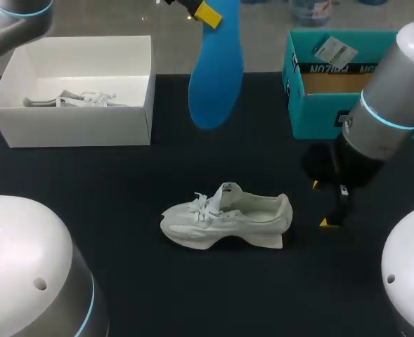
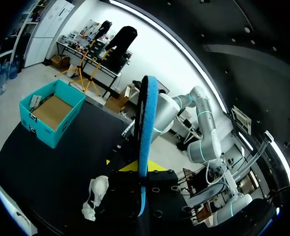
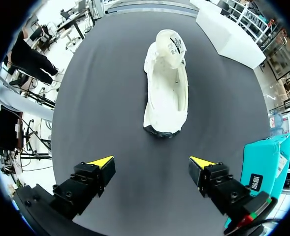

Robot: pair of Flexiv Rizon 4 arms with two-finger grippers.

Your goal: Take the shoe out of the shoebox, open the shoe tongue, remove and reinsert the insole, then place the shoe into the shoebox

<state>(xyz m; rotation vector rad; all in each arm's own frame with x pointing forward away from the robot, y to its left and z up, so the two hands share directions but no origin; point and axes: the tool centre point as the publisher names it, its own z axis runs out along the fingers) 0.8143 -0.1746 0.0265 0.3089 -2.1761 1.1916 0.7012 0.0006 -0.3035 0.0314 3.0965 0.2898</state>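
Insole (image 1: 216,70) is hanging from our left pincer (image 1: 210,10), which is clenching its upper end so that the blue sole is dangling high over the far side of the table (image 1: 122,182), apart from everything else. In the left wrist view we are seeing it edge-on, running straight out from between the fingers. We are judging that this hold is leaving the long free end ready to be fed back in.

Our right pincer (image 3: 151,162) is hovering low over the table, released, its fingers spread wide with nothing between them, just behind the heel of the shoe (image 3: 167,88). The shoe is resting on its sole near the middle of the table, toe toward our left. Its tongue is folded forward and its cavity is lying open upward. That is probably letting the right pincer steady the heel while the insole is coming down.

Farther out, the teal shoebox (image 1: 333,116) is standing open at the far right. A white box (image 1: 73,130) at the far left is holding a second shoe (image 1: 76,100).
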